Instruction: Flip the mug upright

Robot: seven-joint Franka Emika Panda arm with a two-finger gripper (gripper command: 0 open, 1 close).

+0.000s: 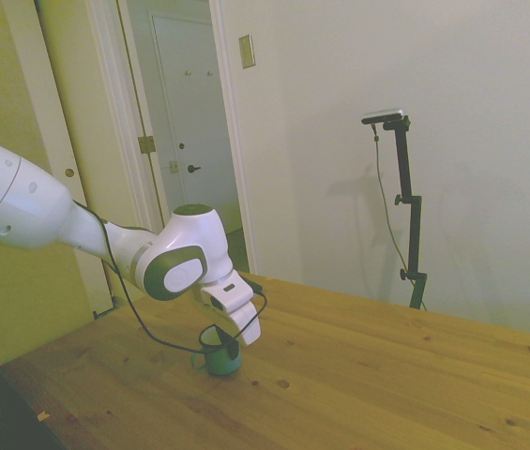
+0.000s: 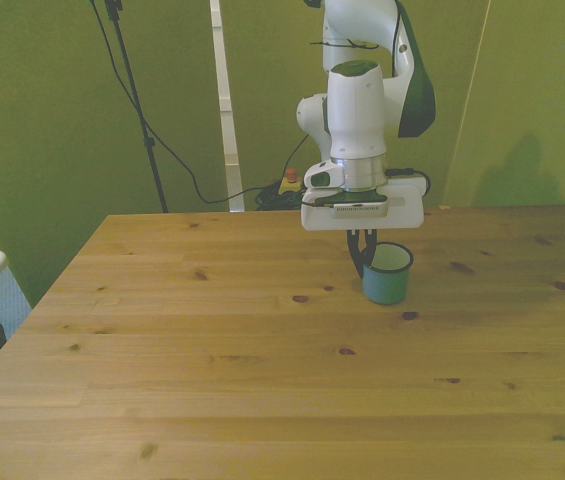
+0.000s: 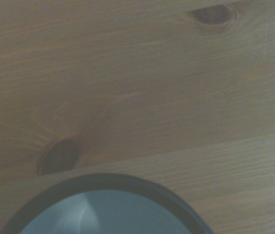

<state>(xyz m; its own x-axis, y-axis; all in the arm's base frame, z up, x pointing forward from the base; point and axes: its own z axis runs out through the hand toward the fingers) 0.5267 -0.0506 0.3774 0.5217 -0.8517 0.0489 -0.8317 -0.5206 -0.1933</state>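
The mug (image 2: 387,272) stands upright on the counter (image 2: 212,350); the flip appears done. The hand (image 2: 363,258) grips its rim at 9 o'clock; release remains.

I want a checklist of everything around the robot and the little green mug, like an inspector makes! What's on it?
Surface: wooden table, knotty planks, nothing spilled.
Job's things: mug stands upright, its opening facing up; the wrist view shows its dark rim and pale inside.
Clutter: nothing seen.
Grippers: gripper is at the mug's rim on the front view's left; the jaws look closed on the rim, one finger inside the mug.
Cables: a black cable loops from the arm to the wrist; more cables hang by the wall.
Surroundings: white door, pale walls, a red-topped button behind the table.
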